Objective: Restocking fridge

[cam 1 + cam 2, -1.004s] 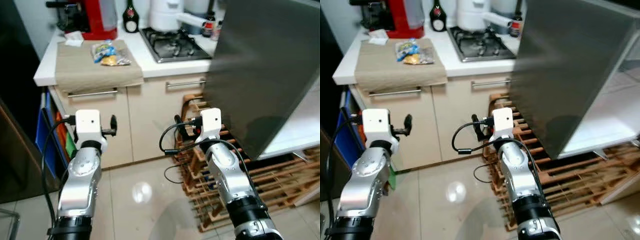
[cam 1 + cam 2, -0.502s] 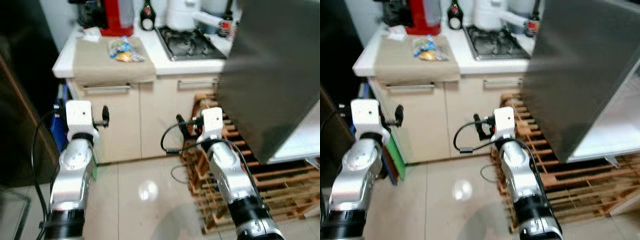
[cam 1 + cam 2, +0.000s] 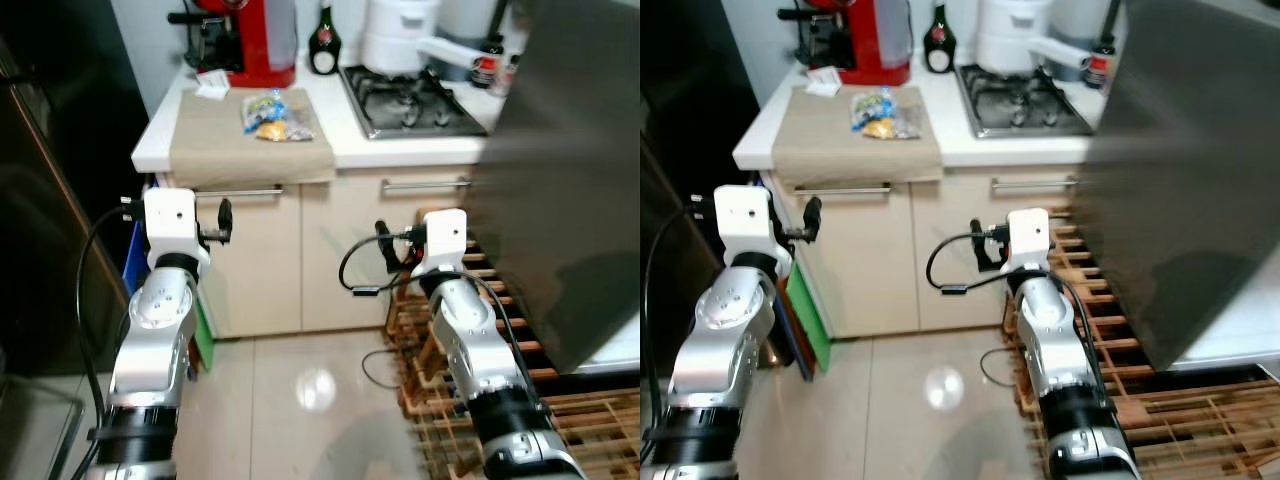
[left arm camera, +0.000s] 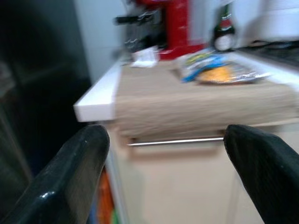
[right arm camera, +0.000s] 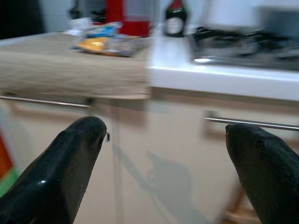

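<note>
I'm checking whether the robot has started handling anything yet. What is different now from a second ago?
The camera view has shifted and both grippers have moved a little: the counter scene now sits further right in the picture, with more of the dark fridge side at the left. The clear snack packet lies untouched on the beige cloth. The left gripper and right gripper still hang before the cabinets, jaws open and empty.

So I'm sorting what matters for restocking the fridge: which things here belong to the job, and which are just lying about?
Belongs to the job:
- snack packet on the beige cloth
- open fridge door
- left end effector and right end effector, both open and empty

Just lying about:
- red coffee machine
- dark bottle
- white kettle
- gas hob
- wooden rack
</note>
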Robot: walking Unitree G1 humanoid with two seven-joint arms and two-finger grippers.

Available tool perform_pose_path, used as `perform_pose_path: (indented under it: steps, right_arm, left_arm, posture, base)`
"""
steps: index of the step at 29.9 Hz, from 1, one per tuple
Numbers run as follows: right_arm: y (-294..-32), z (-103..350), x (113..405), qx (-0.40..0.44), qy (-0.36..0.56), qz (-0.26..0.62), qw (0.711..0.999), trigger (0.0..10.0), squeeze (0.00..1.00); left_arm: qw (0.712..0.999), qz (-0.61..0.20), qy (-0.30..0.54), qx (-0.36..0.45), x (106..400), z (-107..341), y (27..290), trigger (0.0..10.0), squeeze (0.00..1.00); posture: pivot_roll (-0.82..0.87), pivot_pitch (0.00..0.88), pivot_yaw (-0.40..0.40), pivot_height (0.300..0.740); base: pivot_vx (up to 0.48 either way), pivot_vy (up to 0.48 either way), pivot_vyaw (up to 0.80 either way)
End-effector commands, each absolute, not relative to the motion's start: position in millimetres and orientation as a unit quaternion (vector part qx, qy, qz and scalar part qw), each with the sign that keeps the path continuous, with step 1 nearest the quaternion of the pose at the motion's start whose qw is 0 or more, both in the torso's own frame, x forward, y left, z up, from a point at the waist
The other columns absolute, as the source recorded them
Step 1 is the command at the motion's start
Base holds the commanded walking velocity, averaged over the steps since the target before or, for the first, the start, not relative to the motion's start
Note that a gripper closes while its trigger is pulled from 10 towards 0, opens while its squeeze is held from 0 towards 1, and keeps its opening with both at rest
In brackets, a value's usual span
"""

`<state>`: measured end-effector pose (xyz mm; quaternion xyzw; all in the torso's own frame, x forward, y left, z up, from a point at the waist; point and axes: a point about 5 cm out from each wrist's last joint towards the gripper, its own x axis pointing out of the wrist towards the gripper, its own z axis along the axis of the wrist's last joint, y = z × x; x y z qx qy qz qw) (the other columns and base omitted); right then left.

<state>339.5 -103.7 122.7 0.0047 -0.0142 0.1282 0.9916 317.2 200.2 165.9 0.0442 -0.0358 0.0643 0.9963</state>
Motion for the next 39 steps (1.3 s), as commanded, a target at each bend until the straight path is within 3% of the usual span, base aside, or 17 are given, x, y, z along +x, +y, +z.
perform_pose_path:
  steps: [1, 39]
  right_arm:
    - [-110, 124, 341, -0.006, -0.018, 0.122, 0.992, 10.0, 0.0]
    - [-93, 207, 362, 0.044, -0.137, 0.126, 0.982, 10.0, 0.0]
  left_arm:
    - [0.997, 0.053, -0.036, 0.037, 319, 166, 194, 10.0, 0.0]
    - [0.993, -0.014, -0.116, 0.007, 337, 216, 180, 10.0, 0.0]
  posture:
    - [-0.04, 0.0, 0.003, 0.74]
    - [-0.04, 0.0, 0.01, 0.74]
  base:
    - [0.472, 0.0, 0.0]
    - [0.466, 0.0, 0.05]
